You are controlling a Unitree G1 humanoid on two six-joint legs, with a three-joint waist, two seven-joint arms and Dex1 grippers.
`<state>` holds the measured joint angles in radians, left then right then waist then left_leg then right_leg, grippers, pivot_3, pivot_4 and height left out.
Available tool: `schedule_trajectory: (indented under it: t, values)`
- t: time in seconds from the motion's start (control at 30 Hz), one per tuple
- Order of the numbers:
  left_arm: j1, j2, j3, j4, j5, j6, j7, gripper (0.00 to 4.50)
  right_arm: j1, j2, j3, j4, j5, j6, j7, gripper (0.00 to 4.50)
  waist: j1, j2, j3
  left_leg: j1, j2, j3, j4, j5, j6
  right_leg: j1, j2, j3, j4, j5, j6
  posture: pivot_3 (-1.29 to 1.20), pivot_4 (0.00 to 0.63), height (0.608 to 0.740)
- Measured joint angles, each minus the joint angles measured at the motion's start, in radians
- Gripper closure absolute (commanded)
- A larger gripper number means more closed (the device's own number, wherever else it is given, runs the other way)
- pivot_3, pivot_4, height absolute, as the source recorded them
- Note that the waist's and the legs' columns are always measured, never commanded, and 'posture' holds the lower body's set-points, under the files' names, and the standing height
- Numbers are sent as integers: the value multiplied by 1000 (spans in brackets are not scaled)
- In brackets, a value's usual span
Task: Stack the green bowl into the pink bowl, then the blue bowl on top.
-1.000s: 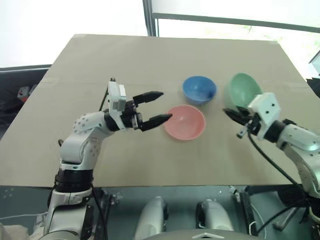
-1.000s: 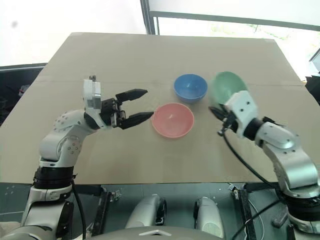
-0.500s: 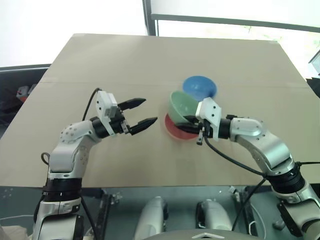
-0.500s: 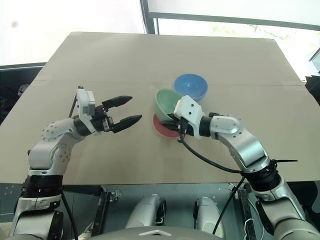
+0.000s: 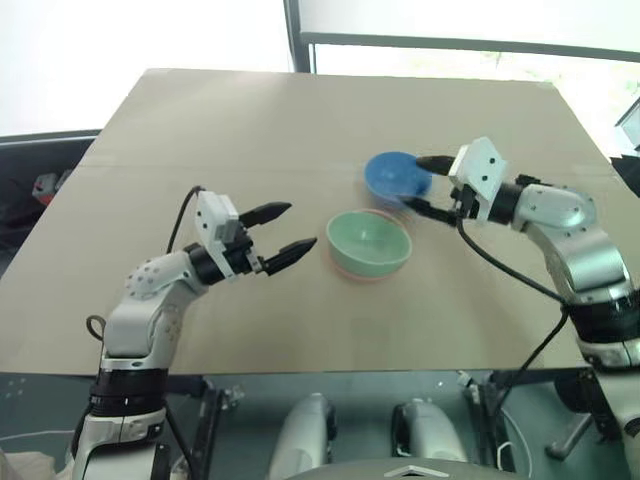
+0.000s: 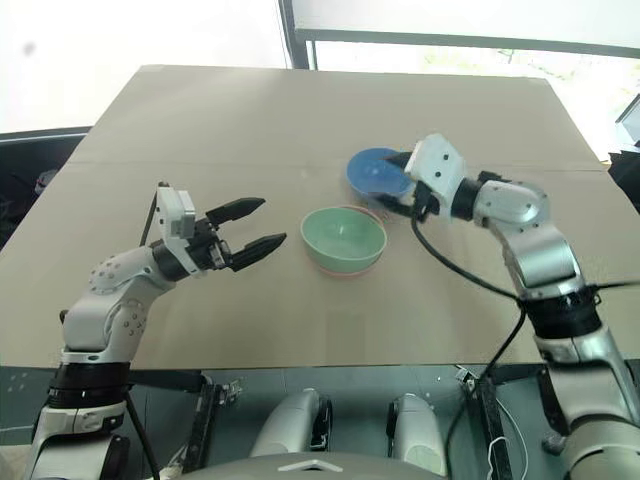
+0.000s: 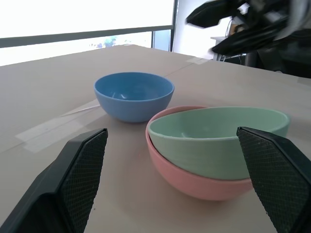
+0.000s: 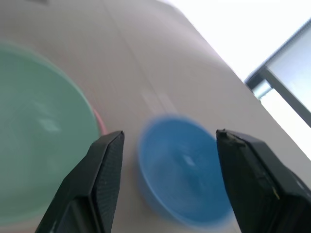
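Observation:
The green bowl (image 5: 370, 241) sits upright inside the pink bowl (image 5: 366, 276), whose rim shows just beneath it, at the middle of the table. Just behind them, apart, stands the blue bowl (image 5: 394, 177). My right gripper (image 5: 417, 184) is open at the blue bowl's right side, one finger over its rim and one lower beside it; I cannot tell whether it touches. In the right wrist view the blue bowl (image 8: 182, 174) lies between its fingers (image 8: 104, 179). My left gripper (image 5: 300, 226) hovers open and empty to the left of the nested bowls (image 7: 218, 141).
The tan table (image 5: 200, 120) runs wide on all sides of the bowls, with a tape seam (image 5: 130, 165) across it. A window frame (image 5: 296, 35) stands beyond the far edge. The near edge lies close below both arms.
My right gripper carried the green bowl left over the pink bowl, let it go there, opened and swung back to the blue bowl. The left arm drew back slightly to the left.

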<state>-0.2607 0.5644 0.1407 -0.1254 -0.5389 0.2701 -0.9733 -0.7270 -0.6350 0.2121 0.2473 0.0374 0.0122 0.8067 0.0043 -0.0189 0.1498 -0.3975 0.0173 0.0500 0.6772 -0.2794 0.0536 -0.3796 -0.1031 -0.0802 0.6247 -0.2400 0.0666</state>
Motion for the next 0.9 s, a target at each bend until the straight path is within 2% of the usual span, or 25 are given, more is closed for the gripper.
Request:
schedule_trajectory:
  t: [0.23, 0.47, 0.5, 0.6, 0.63, 0.7, 0.9]
  values:
    - [12, 1, 5, -25, 5, 0, 21, 0, -171, 106, 150, 541, -252, -433, -67, 1353, -32, 1, 1, 0, 3, 1, -7, 1, -2, -1, 0, 0, -2, 0, 0, 0, 150, 740]
    - [79, 7, 19, -85, 4, 2, 48, 0, -307, 190, 205, 788, -389, -608, -180, 1353, -40, 2, 2, 0, 4, -1, -7, 2, -3, 0, 0, -2, -3, 0, 0, 0, 150, 740]
    - [85, 7, 21, -94, 4, 2, 55, 0, -323, 195, 209, 818, -409, -621, -198, 1918, -39, 2, 2, 0, 4, -1, -7, 2, -4, 0, 0, -2, -3, 0, 0, 0, 150, 740]
    - [94, 7, 29, -102, 3, 1, 63, 0, -342, 197, 212, 863, -435, -646, -208, 2966, -39, 2, 2, 1, 4, -1, -7, 2, -4, 0, 0, -2, -3, 0, 0, 0, 150, 740]
    - [101, 7, 32, -102, 3, 1, 63, 0, -344, 197, 212, 872, -441, -651, -208, 3535, -40, 2, 2, 1, 4, -1, -7, 2, -4, 0, 0, -2, -3, 0, 0, 0, 150, 740]
    - [115, 7, 36, -102, 3, 0, 63, 0, -344, 197, 212, 889, -450, -660, -200, 4366, -42, 3, 2, 1, 4, -1, -7, 3, -4, 0, 0, -2, -2, 0, 0, 0, 150, 740]
    - [115, 5, 39, -102, 3, -14, 62, 0, -345, 193, 207, 894, -455, -686, -182, 4461, -43, 4, 2, 1, 4, -1, -7, 3, -4, 0, 0, -2, -1, 0, 0, 0, 150, 740]
